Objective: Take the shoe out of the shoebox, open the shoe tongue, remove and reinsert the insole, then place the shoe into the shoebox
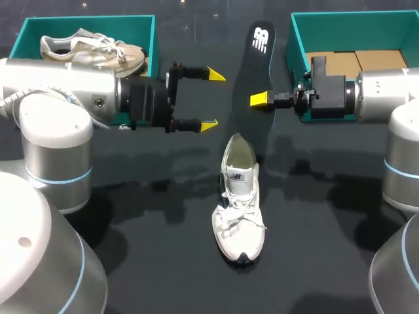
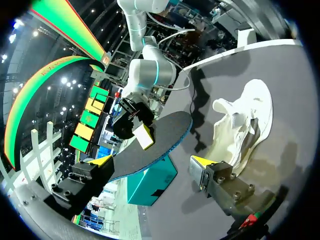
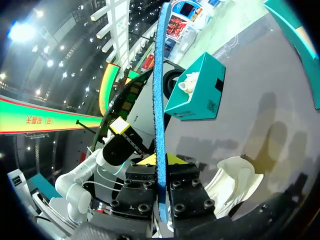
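The shoe (image 1: pixel 239 216) lies out of its box on the dark table (image 1: pixel 131 216), toe toward me and its opened far end facing the two grippers. The insole (image 1: pixel 260 46) is out of it, held roughly flat in the air just beyond that far end. The right gripper (image 1: pixel 256 99) pinches the insole from both faces along one long side, nearer the end that hangs closest to the shoe. The left gripper (image 1: pixel 213 99) hovers just to the left of the insole, beyond the shoe's far end, with its fingers spread wide and nothing between them. The left shoebox (image 1: pixel 88 19), with a second shoe (image 1: pixel 91 52) in it, stands well beyond the shoe on my left. The right shoebox (image 1: pixel 353 16) stands well beyond it on my right. I judge the insole to be thin, light foam: stiff enough to stay out flat in this grip, yet likely to bend or buckle if pushed from far back. It would feed in better held closer to its leading end. The shoe looks light with a soft upper, so it may slide or tip on the smooth table when the insole presses in. The free gripper would do best to steady it at the firmer heel collar, not the laces or tongue.
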Tool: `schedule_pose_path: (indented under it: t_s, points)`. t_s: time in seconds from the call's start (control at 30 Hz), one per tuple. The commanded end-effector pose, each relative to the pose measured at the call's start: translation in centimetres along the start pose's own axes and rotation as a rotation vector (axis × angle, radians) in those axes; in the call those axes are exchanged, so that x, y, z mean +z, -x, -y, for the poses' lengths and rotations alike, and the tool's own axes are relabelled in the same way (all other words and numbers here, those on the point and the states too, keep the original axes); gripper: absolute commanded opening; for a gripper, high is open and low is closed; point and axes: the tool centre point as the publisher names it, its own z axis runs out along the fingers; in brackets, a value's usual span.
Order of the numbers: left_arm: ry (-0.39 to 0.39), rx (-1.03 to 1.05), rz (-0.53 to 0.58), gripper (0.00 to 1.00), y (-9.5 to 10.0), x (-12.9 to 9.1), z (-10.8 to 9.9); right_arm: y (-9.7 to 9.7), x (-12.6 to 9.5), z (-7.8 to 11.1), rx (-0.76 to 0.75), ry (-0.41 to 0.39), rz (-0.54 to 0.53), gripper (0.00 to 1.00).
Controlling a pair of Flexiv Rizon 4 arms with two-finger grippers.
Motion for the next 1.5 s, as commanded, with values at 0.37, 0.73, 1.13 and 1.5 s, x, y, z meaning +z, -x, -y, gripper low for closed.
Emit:
schedule_pose_path:
  t_s: [0.37, 0.73, 1.13, 1.5]
  points:
    - [0.119, -0.18, -0.22, 1.0, 0.3, -1.8, -0.1, 0.4, 0.4, -0.1, -0.149, 0.044, 0.057, 0.0]
    - [0.472, -0.151, -0.288, 1.0, 0.1, -1.3, 0.0, 0.6, 0.7, -0.2, -0.186, 0.051, 0.129, 0.0]
    - [0.441, -0.454, -0.45, 1.0, -1.9, 0.4, -1.5, 1.3, 1.4, -0.2, -0.281, 0.045, 0.089, 0.0]
    - [0.506, -0.507, -0.453, 1.0, -3.5, -0.9, -1.7, 1.9, 1.7, 0.1, -0.341, 0.068, 0.104, 0.0]
